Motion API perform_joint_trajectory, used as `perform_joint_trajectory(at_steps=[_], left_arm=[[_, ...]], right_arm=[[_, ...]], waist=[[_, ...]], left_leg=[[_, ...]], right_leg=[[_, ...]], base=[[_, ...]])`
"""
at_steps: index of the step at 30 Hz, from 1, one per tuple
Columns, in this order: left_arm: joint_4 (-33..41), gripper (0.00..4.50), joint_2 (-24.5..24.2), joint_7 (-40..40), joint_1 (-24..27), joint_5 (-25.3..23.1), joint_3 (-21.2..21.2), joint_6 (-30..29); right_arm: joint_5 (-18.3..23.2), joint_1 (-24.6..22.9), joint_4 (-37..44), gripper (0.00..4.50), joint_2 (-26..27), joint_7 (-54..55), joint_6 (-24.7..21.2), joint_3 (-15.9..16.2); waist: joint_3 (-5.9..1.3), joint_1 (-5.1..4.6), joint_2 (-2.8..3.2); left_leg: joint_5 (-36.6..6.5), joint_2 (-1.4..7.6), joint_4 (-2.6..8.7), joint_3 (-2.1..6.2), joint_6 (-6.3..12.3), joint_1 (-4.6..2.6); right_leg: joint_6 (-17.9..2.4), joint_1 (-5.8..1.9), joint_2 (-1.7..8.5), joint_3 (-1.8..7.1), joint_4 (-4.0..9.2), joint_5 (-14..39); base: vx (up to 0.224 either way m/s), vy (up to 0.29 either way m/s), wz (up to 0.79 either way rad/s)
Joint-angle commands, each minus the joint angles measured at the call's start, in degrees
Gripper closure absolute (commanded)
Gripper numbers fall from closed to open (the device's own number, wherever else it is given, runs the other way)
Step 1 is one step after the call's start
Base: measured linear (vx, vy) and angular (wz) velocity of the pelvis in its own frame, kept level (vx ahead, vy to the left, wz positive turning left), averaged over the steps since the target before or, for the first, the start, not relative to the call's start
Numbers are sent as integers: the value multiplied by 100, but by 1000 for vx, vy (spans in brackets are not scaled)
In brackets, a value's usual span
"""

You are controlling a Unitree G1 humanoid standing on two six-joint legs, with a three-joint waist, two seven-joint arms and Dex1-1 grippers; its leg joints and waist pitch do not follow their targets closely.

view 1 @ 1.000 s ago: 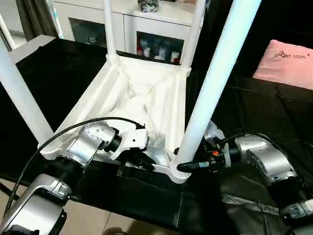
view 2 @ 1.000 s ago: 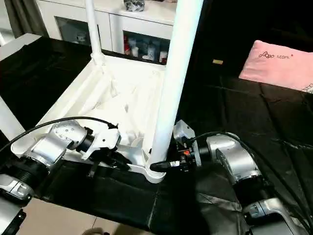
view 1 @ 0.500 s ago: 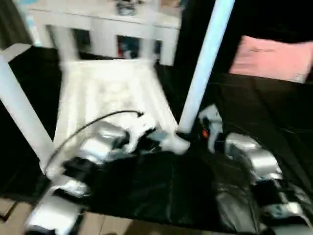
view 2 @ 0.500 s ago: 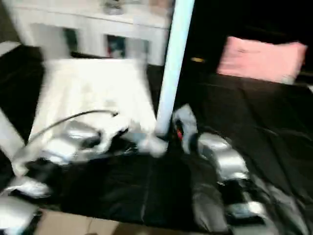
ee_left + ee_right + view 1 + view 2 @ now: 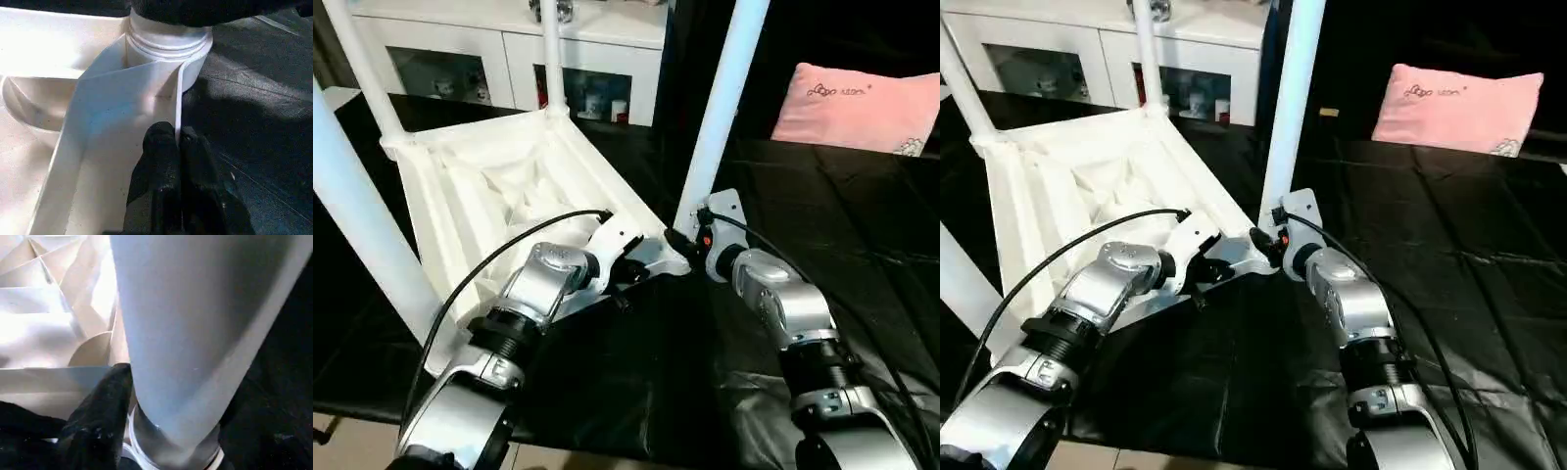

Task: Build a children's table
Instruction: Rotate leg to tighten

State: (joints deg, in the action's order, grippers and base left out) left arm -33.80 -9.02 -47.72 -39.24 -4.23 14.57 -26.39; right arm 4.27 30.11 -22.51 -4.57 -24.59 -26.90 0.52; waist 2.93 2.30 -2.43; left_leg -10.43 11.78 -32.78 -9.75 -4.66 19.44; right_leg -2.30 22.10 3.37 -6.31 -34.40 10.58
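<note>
Tabletop [image 5: 499,186], upside down at centre-left on the black surface [image 5: 822,186], has swung round; left fingers [image 5: 168,166] pinch its rim, right fingers [image 5: 98,416] are beside the near right leg's base, all four legs seated.

Black sheet [image 5: 862,225]; white glass-door cabinet [image 5: 499,59] behind; pink pillow [image 5: 858,95].

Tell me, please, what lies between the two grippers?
The tabletop's near corner socket, with a leg standing in it: the left gripper pinches the rim beside it, the right gripper sits at the leg's base, in the eye views.
</note>
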Motion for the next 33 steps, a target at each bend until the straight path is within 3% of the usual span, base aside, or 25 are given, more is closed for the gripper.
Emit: perform_joint_trajectory(at_steps=[1, 4, 5, 10, 14, 16, 17, 18, 20, 22, 27, 33], left_arm=[[417, 450, 83, -194, -86, 226, 15, 394], [506, 450, -72, -450, 7, 294, 29, 481], [535, 450, -109, -519, 32, 316, 28, 477], [564, 450, -479, -1176, 175, 338, 173, 897], [487, 450, -700, -1737, 205, 336, 324, 1489], [496, 450, -859, -2215, 218, 368, 440, 1703], [535, 450, -983, -2586, 228, 401, 536, 1782], [535, 450, -983, -2586, 228, 401, 536, 1782], [564, 450, -1084, -2866, 233, 412, 624, 1856], [577, 450, -1185, -3144, 230, 400, 730, 1946], [493, 450, -1268, -3512, 179, 366, 893, 2153], [420, 450, -1317, -3781, 114, 329, 1002, 2346]], right_arm=[[265, -195, 26, 149, 309, -609, -96, 634], [307, -286, 151, 138, 144, -829, -75, 609], [328, -312, 192, 113, 90, -922, -70, 607], [457, -525, 575, 76, -673, -2038, -37, 759], [521, -574, 660, 32, -1249, -2857, 85, 771], [599, -567, 652, 13, -1498, -3249, 201, 730], [705, -548, 649, 9, -1674, -3561, 298, 713], [705, -548, 649, 4, -1674, -3561, 299, 713], [797, -523, 658, 4, -1804, -3809, 381, 703], [868, -471, 628, 4, -1937, -4073, 474, 691], [941, -391, 532, 4, -2277, -4824, 535, 877], [995, -338, 355, 4, -2312, -5307, 691, 1017]], waist=[[-340, 57, 21], [-334, 41, 22], [-325, 42, 31], [-321, 73, 24], [-339, 156, -27], [-355, 185, -10], [-372, 219, -1], [-404, 249, -11], [-398, 313, 15], [-397, 339, 33], [-373, 433, 9], [-362, 450, -1]], left_leg=[[-915, 163, 326, 53, 226, 34], [-992, 163, 329, 53, 215, 32], [-1030, 165, 328, 47, 214, 16], [-1030, 177, 331, 47, 246, 21], [-909, 169, 312, 35, 324, 36], [-793, 187, 301, 29, 369, 36], [-709, 195, 285, 17, 400, 24], [-492, 198, 269, 19, 429, 60], [-419, 222, 263, 8, 477, 39], [-436, 227, 265, 12, 459, 46], [-699, 219, 259, -7, 381, 47], [-835, 210, 256, 7, 281, 58]], right_leg=[[-702, -300, 527, 374, 505, 1659], [-701, -300, 529, 374, 517, 1762], [-696, -280, 530, 379, 535, 1831], [-647, -280, 530, 383, 536, 1890], [-619, -299, 537, 388, 515, 1816], [-675, -288, 529, 398, 480, 1572], [-779, -278, 533, 404, 455, 1304], [-892, -304, 525, 412, 366, 835], [-1079, -273, 515, 401, 314, 415], [-1119, -280, 517, 395, 306, 380], [-1000, -287, 536, 392, 367, 860], [-802, -269, 528, 378, 418, 1419]], base=[[0, 0, 0], [0, 0, 0], [0, 0, 0], [0, 0, 0], [0, 0, 0], [0, 0, 0], [0, 0, 0], [0, 0, 0], [0, 0, 0], [0, 0, 0], [0, 0, 0], [0, 0, 0]])
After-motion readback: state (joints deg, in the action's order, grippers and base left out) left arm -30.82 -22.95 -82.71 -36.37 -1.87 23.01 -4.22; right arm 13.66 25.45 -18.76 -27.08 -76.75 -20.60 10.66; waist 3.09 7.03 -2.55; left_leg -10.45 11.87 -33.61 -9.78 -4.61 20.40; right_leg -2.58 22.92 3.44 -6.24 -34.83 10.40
